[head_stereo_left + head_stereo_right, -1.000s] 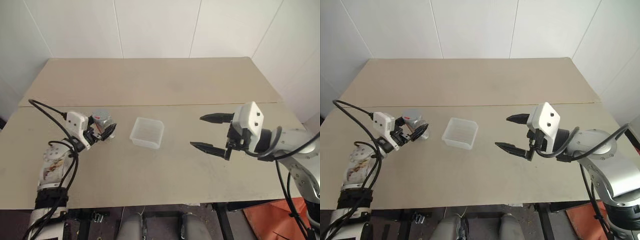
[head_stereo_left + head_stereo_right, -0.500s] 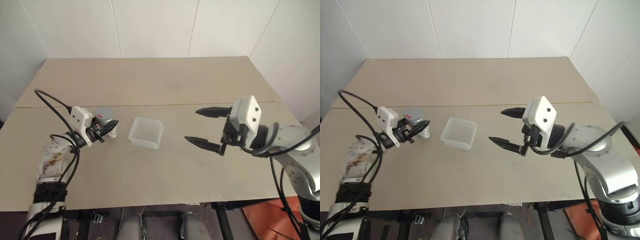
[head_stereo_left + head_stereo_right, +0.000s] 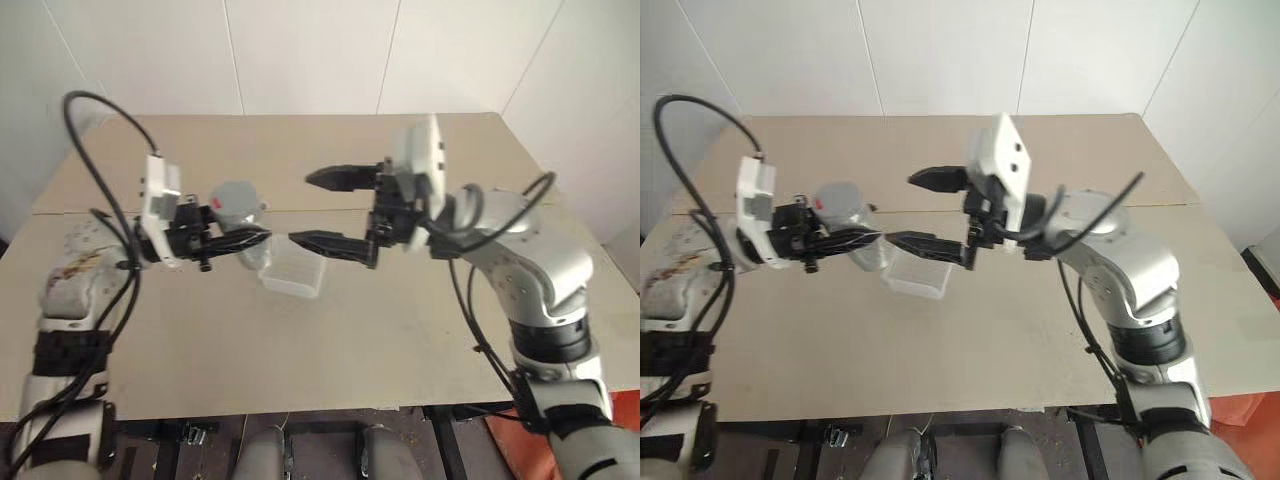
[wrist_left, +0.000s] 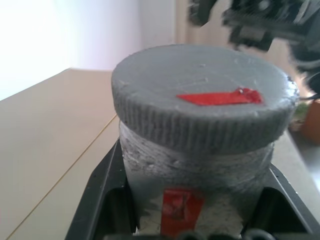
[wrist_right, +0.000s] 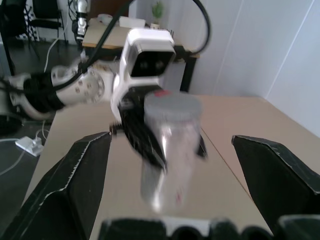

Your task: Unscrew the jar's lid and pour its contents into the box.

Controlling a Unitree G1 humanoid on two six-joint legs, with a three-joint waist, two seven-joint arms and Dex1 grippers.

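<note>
The left gripper (image 3: 245, 240) has its jaws pinching the jar (image 3: 238, 215), held up above the tabletop (image 3: 300, 160) beside the box (image 3: 294, 268). The right gripper (image 3: 328, 210) faces it, jaws spread wide. The lid (image 4: 202, 107) is still on; unscrewing and pouring remain. A second ago the jar was already in the left gripper's jaws and the right gripper was well apart.

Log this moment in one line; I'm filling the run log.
left tool: shut on jar | lid: on | right tool: open | box: empty
</note>
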